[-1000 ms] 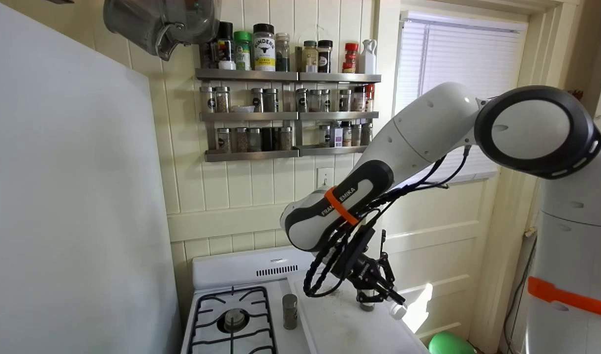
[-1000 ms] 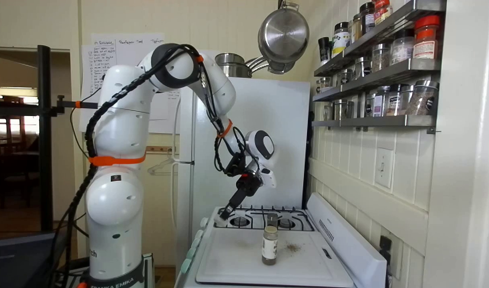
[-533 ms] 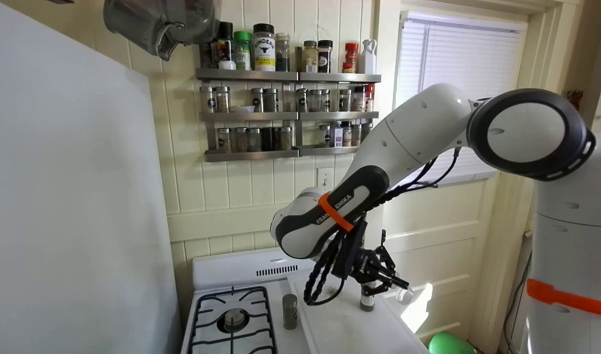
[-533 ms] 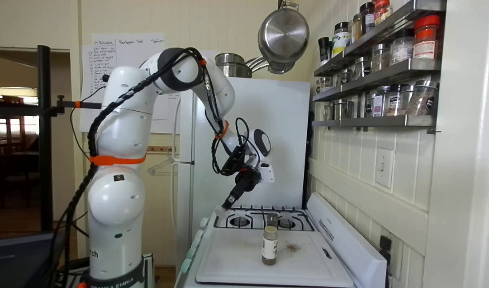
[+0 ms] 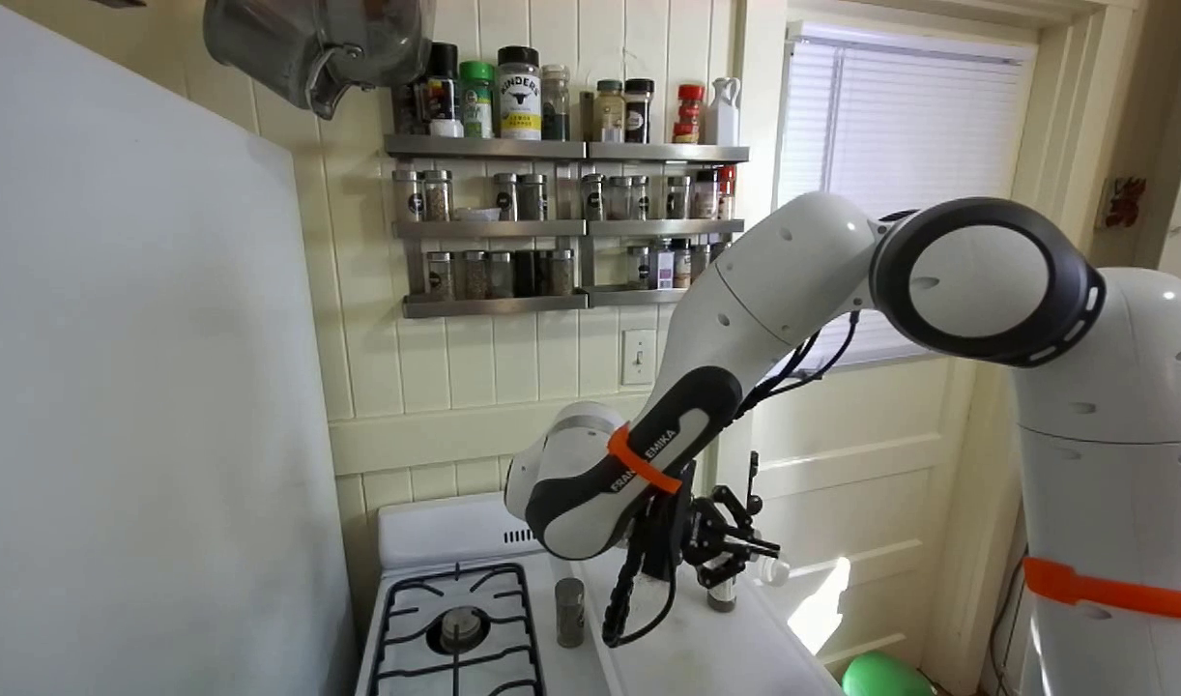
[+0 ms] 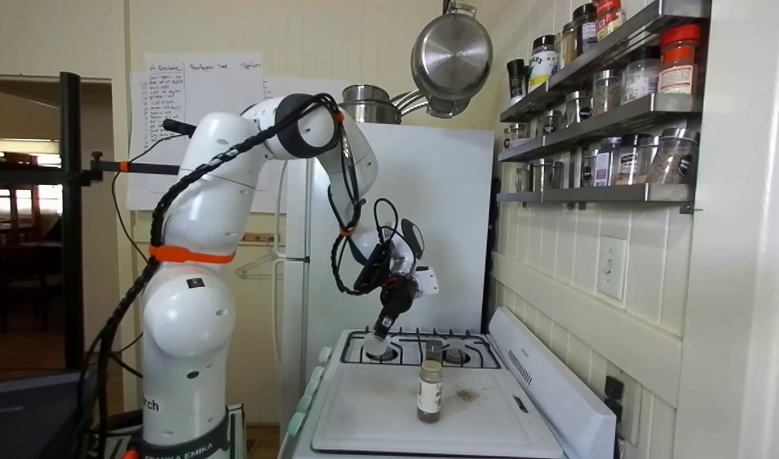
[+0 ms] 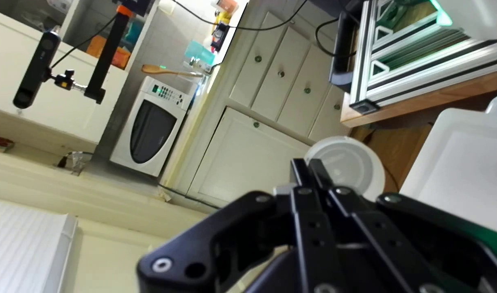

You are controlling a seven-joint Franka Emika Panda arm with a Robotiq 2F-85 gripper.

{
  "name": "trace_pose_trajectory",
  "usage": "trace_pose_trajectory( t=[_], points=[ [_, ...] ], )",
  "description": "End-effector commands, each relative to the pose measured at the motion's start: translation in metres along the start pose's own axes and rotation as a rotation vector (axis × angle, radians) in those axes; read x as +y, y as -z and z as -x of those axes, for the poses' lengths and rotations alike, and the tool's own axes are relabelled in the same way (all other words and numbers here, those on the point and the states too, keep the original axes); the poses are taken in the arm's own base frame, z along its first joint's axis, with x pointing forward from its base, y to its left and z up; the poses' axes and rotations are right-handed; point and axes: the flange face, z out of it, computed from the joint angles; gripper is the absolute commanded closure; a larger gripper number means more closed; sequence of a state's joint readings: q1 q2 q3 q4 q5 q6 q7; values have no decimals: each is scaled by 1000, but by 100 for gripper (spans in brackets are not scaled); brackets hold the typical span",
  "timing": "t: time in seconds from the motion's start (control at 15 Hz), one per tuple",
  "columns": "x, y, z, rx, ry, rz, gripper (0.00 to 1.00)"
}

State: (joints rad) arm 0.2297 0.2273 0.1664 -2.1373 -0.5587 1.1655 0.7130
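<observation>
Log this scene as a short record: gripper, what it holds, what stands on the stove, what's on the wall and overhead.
Gripper: shut
Held: pale round cup-like piece, exact kind unclear
Stove: white, with a white cover over part of its top
On the cover: labelled jar, upright; brown specks beside it
Off the cover: dark jar, upright near a burner
Wall: metal shelves lined with spice jars
Overhead: hanging steel pot

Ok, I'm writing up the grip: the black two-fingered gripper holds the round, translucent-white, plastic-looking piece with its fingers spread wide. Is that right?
Not the fingers: the wrist view shows them close together, not spread wide. The gripper does hold the round piece.
</observation>
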Motion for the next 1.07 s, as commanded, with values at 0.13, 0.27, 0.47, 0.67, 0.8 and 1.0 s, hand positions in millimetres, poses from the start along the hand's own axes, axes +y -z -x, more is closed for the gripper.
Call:
trace_pose_trajectory(
  t=[0.13, 0.27, 0.47, 0.67, 0.8, 1.0],
  points=[
    [-3, 26, 1, 159, -82, 136, 99],
    [-2, 32, -3, 217, -118, 187, 99],
    [-2, 37, -8, 286, -180, 240, 99],
    [-3, 37, -16, 342, -248, 280, 99],
    [-3, 36, -22, 369, -293, 301, 99],
    [-6, 34, -29, 395, -347, 330, 99]
  ],
)
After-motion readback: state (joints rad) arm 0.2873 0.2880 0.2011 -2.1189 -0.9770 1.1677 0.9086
